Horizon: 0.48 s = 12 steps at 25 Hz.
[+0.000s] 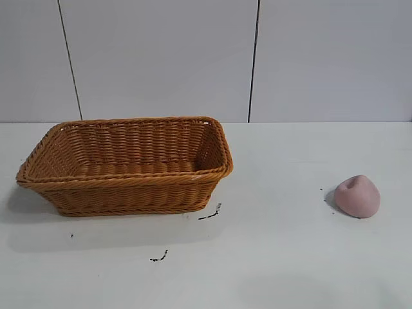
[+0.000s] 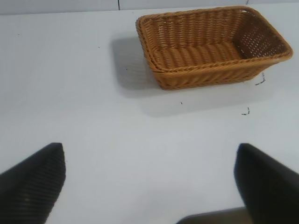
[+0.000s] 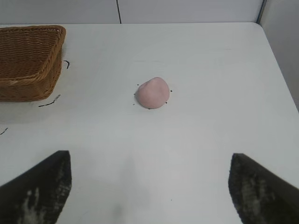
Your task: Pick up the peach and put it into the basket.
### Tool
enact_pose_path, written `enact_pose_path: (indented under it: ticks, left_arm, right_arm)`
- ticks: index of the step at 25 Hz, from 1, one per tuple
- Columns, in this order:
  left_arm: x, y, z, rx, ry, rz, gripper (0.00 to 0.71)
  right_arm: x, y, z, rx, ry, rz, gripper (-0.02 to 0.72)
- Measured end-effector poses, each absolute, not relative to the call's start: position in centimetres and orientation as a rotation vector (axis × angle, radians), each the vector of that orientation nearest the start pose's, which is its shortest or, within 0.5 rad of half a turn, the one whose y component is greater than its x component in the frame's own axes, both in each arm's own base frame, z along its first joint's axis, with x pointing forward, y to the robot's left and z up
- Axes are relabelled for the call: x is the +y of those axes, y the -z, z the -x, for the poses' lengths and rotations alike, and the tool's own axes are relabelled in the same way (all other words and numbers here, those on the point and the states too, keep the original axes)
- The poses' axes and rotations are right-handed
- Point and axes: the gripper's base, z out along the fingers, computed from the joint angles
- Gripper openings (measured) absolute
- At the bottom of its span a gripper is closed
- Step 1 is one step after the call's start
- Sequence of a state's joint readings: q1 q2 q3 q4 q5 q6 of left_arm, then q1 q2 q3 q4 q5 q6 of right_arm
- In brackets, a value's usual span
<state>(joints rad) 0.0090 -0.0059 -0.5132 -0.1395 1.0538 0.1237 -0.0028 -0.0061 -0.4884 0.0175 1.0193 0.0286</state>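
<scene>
The pale pink peach (image 1: 357,196) lies on the white table at the right, well apart from the basket; it also shows in the right wrist view (image 3: 152,93). The orange-brown wicker basket (image 1: 129,164) stands at the left, empty; it also shows in the left wrist view (image 2: 212,46) and partly in the right wrist view (image 3: 29,60). My right gripper (image 3: 149,161) is open and empty, some way back from the peach. My left gripper (image 2: 150,151) is open and empty, back from the basket. Neither gripper shows in the exterior view.
Small black marks lie on the table near the basket's right corner (image 1: 211,213) and in front of it (image 1: 159,257). The table's right edge (image 3: 275,65) meets a wall near the peach. A white panelled wall stands behind the table.
</scene>
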Motion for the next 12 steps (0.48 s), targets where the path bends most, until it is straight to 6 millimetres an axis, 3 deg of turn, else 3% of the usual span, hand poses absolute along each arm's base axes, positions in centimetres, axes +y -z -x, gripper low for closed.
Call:
enact_pose_path:
  ticks: [8, 12]
  left_arm:
    - [-1.1, -28.2, 0.7, 2.008, 0.082, -0.123, 0.694]
    - [-1.1, -28.2, 0.7, 2.008, 0.082, -0.123, 0.694]
  right_arm:
    - [0.1, -28.1, 0.3, 1.989, -0.026, -0.031, 0.633]
    - [0.0, -30.2, -1.6, 2.002, -0.023, -0.032, 0.633]
